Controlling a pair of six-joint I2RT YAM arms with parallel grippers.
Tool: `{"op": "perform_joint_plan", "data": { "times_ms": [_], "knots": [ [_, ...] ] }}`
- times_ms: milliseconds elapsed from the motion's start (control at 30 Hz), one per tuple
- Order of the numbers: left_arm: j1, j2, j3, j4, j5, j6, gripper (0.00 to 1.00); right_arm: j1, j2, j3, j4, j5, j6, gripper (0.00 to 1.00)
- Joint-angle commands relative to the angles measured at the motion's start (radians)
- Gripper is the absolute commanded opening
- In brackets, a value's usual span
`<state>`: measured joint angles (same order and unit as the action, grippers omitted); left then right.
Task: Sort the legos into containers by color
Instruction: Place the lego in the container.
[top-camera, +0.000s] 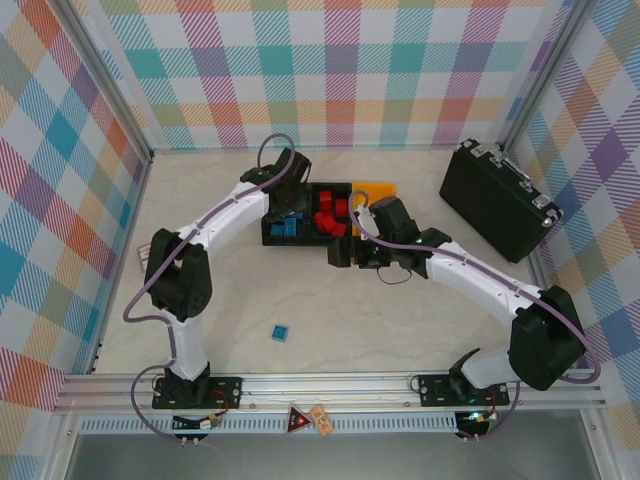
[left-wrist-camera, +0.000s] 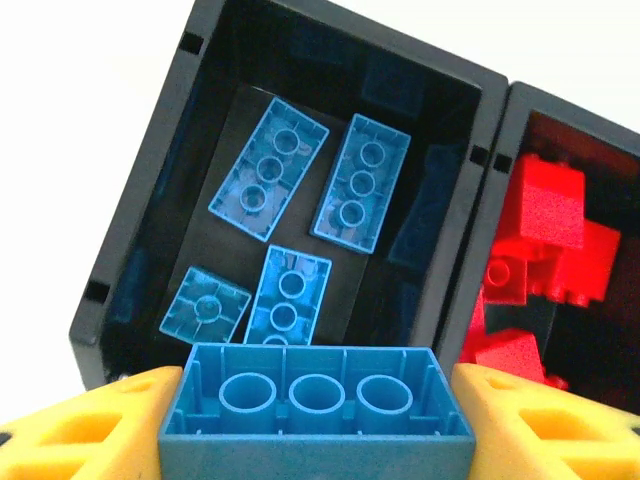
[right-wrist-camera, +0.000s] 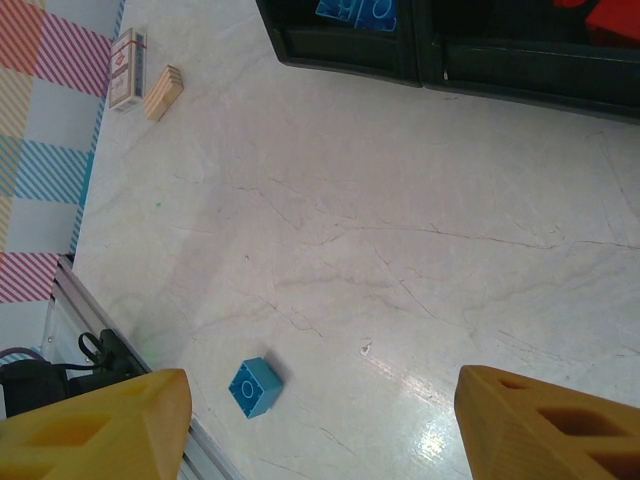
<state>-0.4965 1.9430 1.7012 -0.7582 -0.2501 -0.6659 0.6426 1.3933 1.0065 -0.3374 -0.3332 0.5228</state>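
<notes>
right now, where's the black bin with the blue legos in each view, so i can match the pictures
Top external: the black bin is the left end of the row at mid-table, under the left arm's wrist.
Left wrist: the black bin takes the upper left, seen from above.
Right wrist: the black bin sits at the top edge, left of centre, near wall facing the camera.
Shared landmark: the red legos in the adjoining bin.

Bright even light; glare patch on table (right-wrist-camera: 430, 435); soft shadows.
</notes>
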Motion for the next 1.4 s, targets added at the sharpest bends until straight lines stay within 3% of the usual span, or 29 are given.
{"op": "perform_joint_plan", "data": {
  "times_ms": [0, 333, 533, 600, 833, 1367],
  "knots": [
    [0.026, 0.063, 0.087, -0.047, -0.028, 0.021, 0.43, 0.003, -0.008, 0.008, -0.008, 0.022, 0.0, 0.7],
    [0.059, 0.24, 0.291, -0.141, -0.038, 0.075, 0.48, 0.001, 0.036, 0.086, -0.043, 0.053, 0.013, 0.7],
    [0.059, 0.249, 0.334, -0.152, -0.024, 0.079, 0.69, 0.0, 0.033, 0.086, -0.048, 0.055, 0.014, 0.7],
    [0.059, 0.231, 0.328, -0.146, -0.011, 0.079, 0.7, 0.0, 0.032, 0.082, -0.048, 0.055, 0.016, 0.7],
    [0.052, 0.115, 0.232, -0.087, 0.028, 0.089, 0.78, 0.0, 0.019, 0.062, -0.045, 0.054, 0.02, 0.7],
    [-0.015, -0.209, -0.166, -0.003, 0.116, 0.141, 0.68, 0.0, -0.055, -0.015, -0.054, 0.015, -0.02, 0.7]
  ]
}}
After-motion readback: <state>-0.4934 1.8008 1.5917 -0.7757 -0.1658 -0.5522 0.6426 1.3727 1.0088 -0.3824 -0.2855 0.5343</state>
